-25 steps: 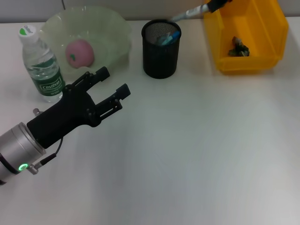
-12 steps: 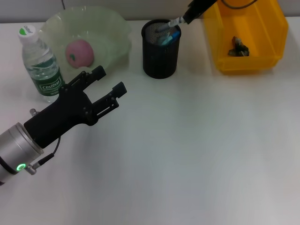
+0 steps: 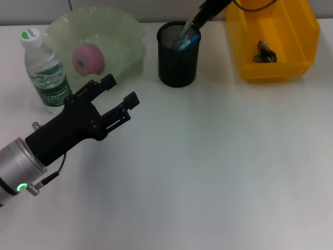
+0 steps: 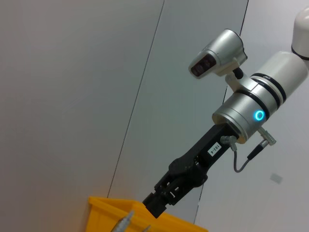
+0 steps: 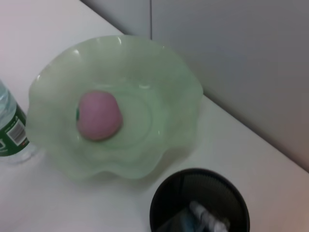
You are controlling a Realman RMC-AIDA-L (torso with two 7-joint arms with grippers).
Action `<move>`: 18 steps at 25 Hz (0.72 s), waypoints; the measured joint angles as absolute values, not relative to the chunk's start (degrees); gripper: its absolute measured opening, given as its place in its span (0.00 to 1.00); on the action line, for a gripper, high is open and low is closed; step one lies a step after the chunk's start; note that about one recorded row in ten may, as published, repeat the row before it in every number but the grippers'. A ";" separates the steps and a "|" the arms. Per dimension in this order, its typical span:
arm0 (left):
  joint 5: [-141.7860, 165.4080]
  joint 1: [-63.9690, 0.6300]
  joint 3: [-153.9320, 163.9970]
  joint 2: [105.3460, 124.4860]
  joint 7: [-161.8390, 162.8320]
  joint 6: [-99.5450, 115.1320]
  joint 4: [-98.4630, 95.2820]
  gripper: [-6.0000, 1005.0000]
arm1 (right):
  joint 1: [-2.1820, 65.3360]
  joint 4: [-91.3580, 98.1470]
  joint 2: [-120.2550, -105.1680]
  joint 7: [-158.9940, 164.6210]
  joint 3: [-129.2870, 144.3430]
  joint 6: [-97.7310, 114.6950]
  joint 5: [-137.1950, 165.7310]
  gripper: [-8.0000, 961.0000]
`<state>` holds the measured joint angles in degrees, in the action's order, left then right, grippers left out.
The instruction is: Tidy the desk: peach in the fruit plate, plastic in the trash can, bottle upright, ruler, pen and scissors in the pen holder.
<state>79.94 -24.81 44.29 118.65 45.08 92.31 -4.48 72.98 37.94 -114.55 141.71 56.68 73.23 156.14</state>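
Overhead, I see my right gripper (image 3: 200,18) reaching from the far edge to the rim of the black mesh pen holder (image 3: 178,60), a grey pen (image 3: 186,31) slanting from it into the cup beside blue-handled contents; I cannot tell how its jaws stand. My left gripper (image 3: 118,89) hovers above the white desk (image 3: 218,166) with fingers apart, holding nothing, just beside the upright water bottle (image 3: 46,73). A pink peach (image 5: 98,115) lies inside the pale green fruit plate (image 5: 178,92). Beyond the holder stands a yellow bin (image 3: 296,47) containing a small dark scrap (image 3: 264,53).
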 joint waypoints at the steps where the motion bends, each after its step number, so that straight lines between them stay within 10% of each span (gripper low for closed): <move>1: 80.00 -24.79 44.29 118.65 45.10 92.33 -4.48 0.78 | 72.89 38.06 -114.65 141.71 56.69 72.98 156.13 0.25; 8: 80.21 -24.49 44.57 118.56 45.16 92.47 -5.08 0.78 | 68.69 45.52 -116.38 141.38 56.34 72.41 153.93 0.44; 18: 83.01 -23.42 45.54 118.18 48.54 92.27 -11.73 0.78 | 42.46 65.32 -119.03 120.14 56.78 73.29 114.49 0.72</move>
